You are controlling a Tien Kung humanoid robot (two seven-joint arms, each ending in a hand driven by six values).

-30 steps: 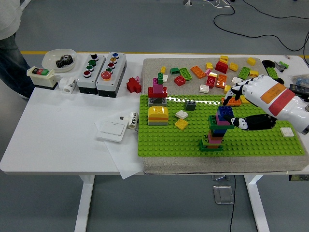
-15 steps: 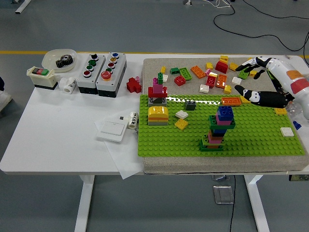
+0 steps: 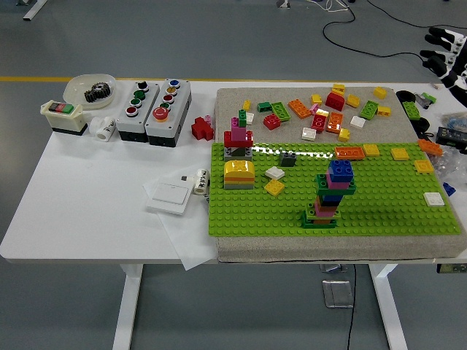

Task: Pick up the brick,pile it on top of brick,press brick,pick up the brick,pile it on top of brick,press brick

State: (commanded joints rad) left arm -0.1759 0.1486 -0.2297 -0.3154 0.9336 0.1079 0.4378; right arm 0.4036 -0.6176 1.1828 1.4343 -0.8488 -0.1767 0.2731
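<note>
You see the right hand (image 3: 446, 52) at the top right corner, fingers spread, empty, well apart from the blue-topped stacked-brick tower (image 3: 330, 193) on the green studded baseplate (image 3: 387, 208).

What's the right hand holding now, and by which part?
Nothing. The right hand is up at the top right corner, fingers spread, clear of the brick tower. Left hand not in view.

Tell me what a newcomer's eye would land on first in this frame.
The bright green baseplate on the table's right half, with a tall leaning brick tower topped by a blue brick near its middle. Loose coloured bricks scatter behind it. The robot's right hand is high at the top right corner, away from the table.
</note>
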